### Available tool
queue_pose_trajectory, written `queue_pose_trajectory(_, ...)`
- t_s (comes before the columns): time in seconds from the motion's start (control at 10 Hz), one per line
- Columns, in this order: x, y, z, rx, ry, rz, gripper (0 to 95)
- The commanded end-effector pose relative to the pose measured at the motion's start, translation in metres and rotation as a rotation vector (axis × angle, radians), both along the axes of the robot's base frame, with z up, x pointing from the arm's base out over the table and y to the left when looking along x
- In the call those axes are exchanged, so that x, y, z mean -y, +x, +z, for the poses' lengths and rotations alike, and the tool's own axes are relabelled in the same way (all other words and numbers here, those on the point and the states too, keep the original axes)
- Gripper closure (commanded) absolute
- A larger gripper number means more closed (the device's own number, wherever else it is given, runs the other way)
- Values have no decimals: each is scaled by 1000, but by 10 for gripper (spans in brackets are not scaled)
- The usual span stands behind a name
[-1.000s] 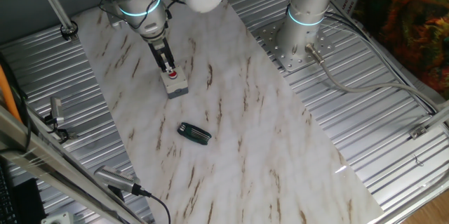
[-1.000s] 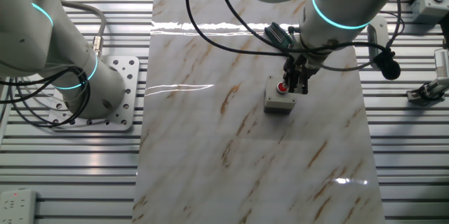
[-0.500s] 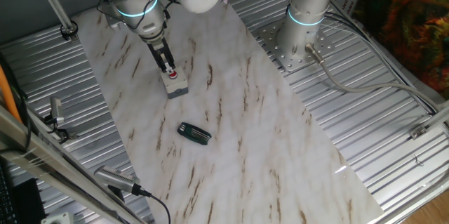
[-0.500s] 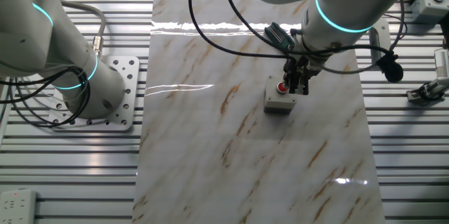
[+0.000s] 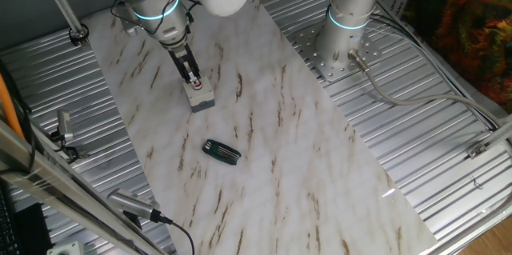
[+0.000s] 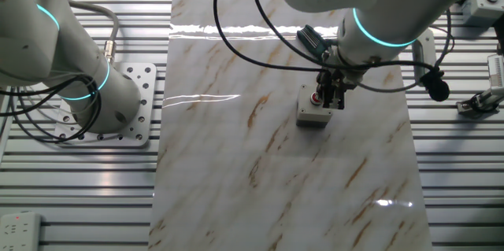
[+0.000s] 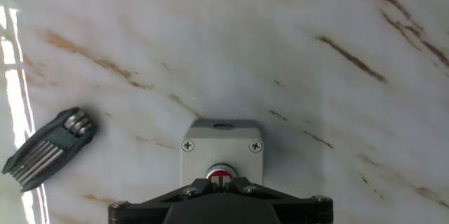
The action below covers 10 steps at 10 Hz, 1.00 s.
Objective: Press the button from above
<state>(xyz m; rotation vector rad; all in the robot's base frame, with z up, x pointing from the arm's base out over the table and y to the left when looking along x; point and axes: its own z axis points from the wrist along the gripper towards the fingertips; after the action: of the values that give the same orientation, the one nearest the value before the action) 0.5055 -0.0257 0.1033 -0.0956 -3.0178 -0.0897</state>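
Your pincer (image 5: 193,81) stands upright over the button (image 5: 198,87), its tips right at the red cap; the tips are together. From one fixed view you see the box (image 5: 202,97) on the marbled desk (image 5: 288,143), with the pincer coming down on it from above. The other fixed view shows the pincer (image 6: 328,103) just beside the button (image 6: 317,99), so the button shows at its side. Your hand view alone shows the box's (image 7: 222,147) top face with screws at the two far corners, the button (image 7: 219,175) half hidden under the hand's dark body. You have one button, one box, and one dark folding tool (image 5: 221,152) lying well apart from the box; the other fixed view does not show that tool.
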Motion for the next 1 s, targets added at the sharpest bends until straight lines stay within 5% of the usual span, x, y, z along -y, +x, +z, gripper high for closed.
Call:
queue_pose_trajectory(0.1,-1,-1,-1,-4,11,16,950)
queue_pose_trajectory(0.4,-2,-11,-6,27,10,18,950)
queue_pose_trajectory(0.6,-2,-10,-6,67,3,11,950)
queue_pose_trajectory(0.8,-3,-10,-11,79,7,8,950)
queue_pose_trajectory(1.0,-5,-11,-26,97,-19,13,950)
